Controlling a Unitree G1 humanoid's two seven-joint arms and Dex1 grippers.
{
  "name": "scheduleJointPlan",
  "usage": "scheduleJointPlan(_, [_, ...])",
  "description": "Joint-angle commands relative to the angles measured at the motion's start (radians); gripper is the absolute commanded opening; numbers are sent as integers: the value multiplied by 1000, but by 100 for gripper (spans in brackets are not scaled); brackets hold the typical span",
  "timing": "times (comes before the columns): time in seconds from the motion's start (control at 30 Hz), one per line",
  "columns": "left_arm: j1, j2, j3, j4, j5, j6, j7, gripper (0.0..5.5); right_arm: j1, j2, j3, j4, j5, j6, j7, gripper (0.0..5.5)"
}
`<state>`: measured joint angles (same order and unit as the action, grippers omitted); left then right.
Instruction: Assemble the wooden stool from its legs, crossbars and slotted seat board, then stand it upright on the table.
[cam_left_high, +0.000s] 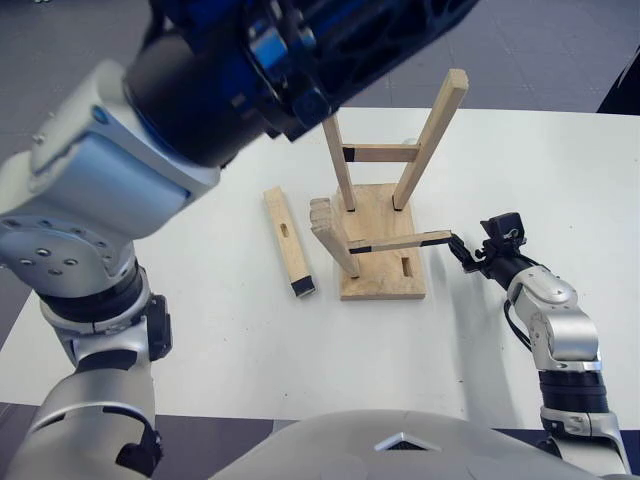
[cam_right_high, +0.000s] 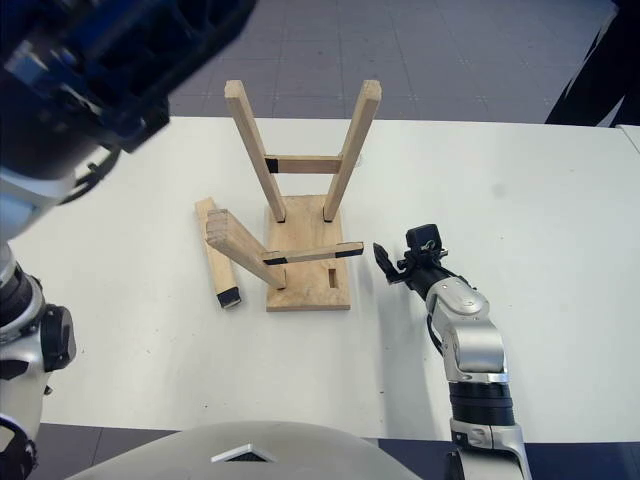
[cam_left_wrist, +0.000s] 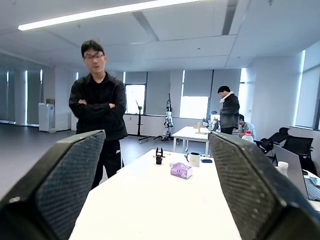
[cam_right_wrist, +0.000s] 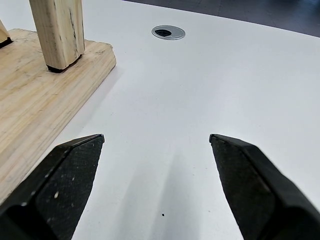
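The slotted seat board (cam_left_high: 385, 280) lies flat mid-table. Two legs (cam_left_high: 432, 135) stand upright in it, joined by a crossbar (cam_left_high: 385, 153). A third leg (cam_left_high: 332, 236) leans in the board's near left corner, and its crossbar (cam_left_high: 400, 242) sticks out toward the right. A loose leg (cam_left_high: 289, 242) lies on the table left of the board. My right gripper (cam_left_high: 463, 250) is open, low over the table just past that crossbar's free end, facing the board (cam_right_wrist: 40, 100). My left gripper (cam_left_wrist: 157, 135) is open and empty, held high and pointing out into the room.
The white table (cam_left_high: 200, 330) has free room to the left, right and front of the board. A round cable hole (cam_right_wrist: 168, 32) sits in the tabletop beyond the board. My raised left arm (cam_left_high: 250, 70) blocks the upper left of the left eye view.
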<state>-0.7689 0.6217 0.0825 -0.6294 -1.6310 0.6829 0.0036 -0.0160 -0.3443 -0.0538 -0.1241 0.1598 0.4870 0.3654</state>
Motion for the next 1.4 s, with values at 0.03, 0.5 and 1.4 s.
scheduleJointPlan(0.03, [78,-4,-25,8,21,23,-23,382,0,-10,9,-16,-4,13,5,390])
scheduleJointPlan(0.5, [396,-85,-195,137,402,-2,-333,382,0,-10,7,-15,-5,7,-3,390])
scheduleJointPlan(1.4, [907,-228,-122,-187,800,350,441,382,11,-20,-3,-44,4,34,-2,390])
